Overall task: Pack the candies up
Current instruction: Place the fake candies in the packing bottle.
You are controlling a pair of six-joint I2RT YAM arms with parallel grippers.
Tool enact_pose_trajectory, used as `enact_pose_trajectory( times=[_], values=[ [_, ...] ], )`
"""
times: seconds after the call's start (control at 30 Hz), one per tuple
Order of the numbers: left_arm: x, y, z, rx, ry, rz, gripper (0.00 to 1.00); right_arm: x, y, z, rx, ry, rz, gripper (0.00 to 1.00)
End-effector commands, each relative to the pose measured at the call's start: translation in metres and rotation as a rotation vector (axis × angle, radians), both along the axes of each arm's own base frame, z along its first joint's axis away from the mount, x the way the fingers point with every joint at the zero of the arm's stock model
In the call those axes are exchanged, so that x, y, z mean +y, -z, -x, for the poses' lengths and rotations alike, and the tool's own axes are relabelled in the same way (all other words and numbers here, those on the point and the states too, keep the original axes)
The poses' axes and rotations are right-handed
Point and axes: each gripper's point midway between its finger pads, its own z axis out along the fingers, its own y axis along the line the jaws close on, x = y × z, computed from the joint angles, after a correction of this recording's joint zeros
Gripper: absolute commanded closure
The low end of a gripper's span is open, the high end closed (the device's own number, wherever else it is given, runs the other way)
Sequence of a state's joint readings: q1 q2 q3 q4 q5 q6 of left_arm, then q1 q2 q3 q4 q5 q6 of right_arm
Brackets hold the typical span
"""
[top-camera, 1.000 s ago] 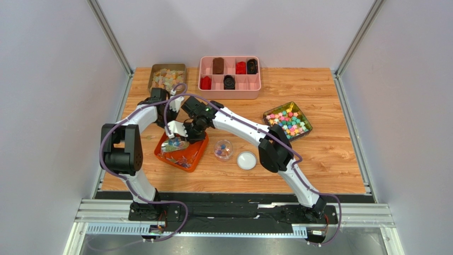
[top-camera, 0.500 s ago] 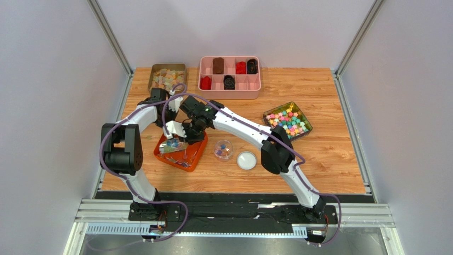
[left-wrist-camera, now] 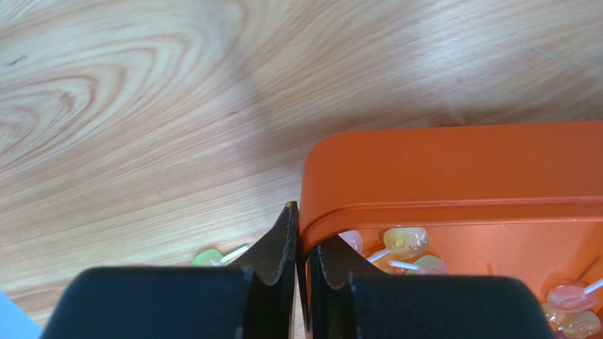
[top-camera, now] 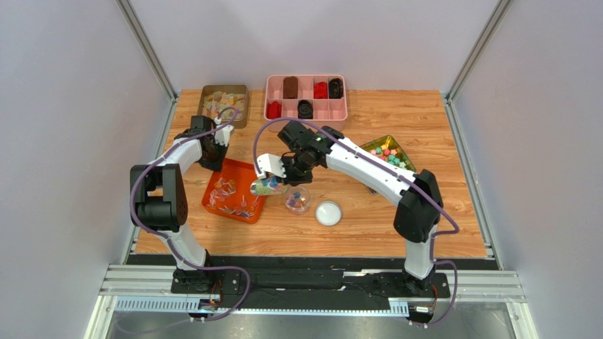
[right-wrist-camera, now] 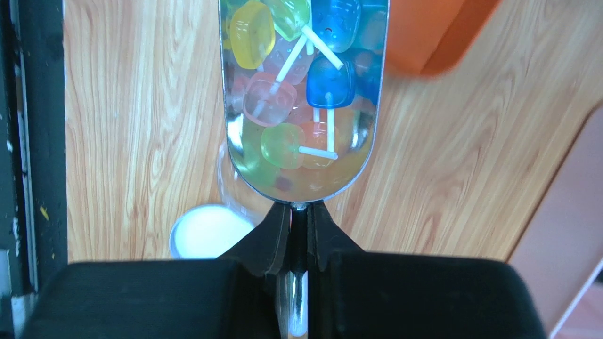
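Candies (right-wrist-camera: 283,92) fill the scoop (right-wrist-camera: 320,188) ahead of the right claw (right-wrist-camera: 298,214), clamped on its handle. Left claw (left-wrist-camera: 298,229) pinches the orange tray (left-wrist-camera: 453,169).

pink divided box (top-camera: 305,126) set at far edge of bench (top-camera: 439,212), red, brown, black pieces held inside | pastel-sweet tin (top-camera: 223,87) placed just left of box | bright blocky-candy tray (top-camera: 388,138) placed right of box, nearer
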State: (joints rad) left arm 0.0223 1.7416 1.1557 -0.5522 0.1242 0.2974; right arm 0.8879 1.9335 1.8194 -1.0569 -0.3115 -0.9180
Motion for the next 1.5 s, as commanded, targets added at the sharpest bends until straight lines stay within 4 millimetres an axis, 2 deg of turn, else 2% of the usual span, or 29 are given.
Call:
enact_pose_trajectory(
  times=[0.0, 0.03, 0.07, 0.2, 0.6, 0.8, 1.1, 1.47],
  values=[
    [0.004, -0.025, -0.015, -0.07, -0.046, 0.057, 1.0, -0.04, -0.016, -0.011, -0.072, 0.079, 0.029, 1.0],
    [0.006, -0.027, -0.017, -0.077, -0.052, 0.06, 1.0, -0.048, -0.022, -0.013, -0.087, 0.096, 0.029, 1.0],
    [0.009, -0.029, -0.018, -0.083, -0.061, 0.065, 1.0, -0.057, -0.015, -0.01, -0.078, 0.102, 0.053, 1.0],
    [0.016, -0.036, -0.019, -0.095, -0.086, 0.073, 1.0, -0.082, -0.015, -0.011, -0.117, 0.144, 0.109, 1.0],
    [0.035, -0.04, -0.016, -0.108, -0.144, 0.086, 1.0, -0.126, -0.012, -0.018, -0.227, 0.218, 0.27, 1.0],
    [0.042, -0.041, -0.015, -0.114, -0.168, 0.09, 1.0, -0.137, -0.012, -0.017, -0.265, 0.211, 0.344, 1.0],
    [0.046, -0.04, -0.015, -0.115, -0.182, 0.089, 1.0, -0.143, -0.005, -0.005, -0.294, 0.156, 0.425, 1.0],
    [0.05, -0.042, -0.012, -0.119, -0.197, 0.086, 1.0, -0.15, -0.002, -0.006, -0.352, 0.117, 0.526, 1.0]
  ],
)
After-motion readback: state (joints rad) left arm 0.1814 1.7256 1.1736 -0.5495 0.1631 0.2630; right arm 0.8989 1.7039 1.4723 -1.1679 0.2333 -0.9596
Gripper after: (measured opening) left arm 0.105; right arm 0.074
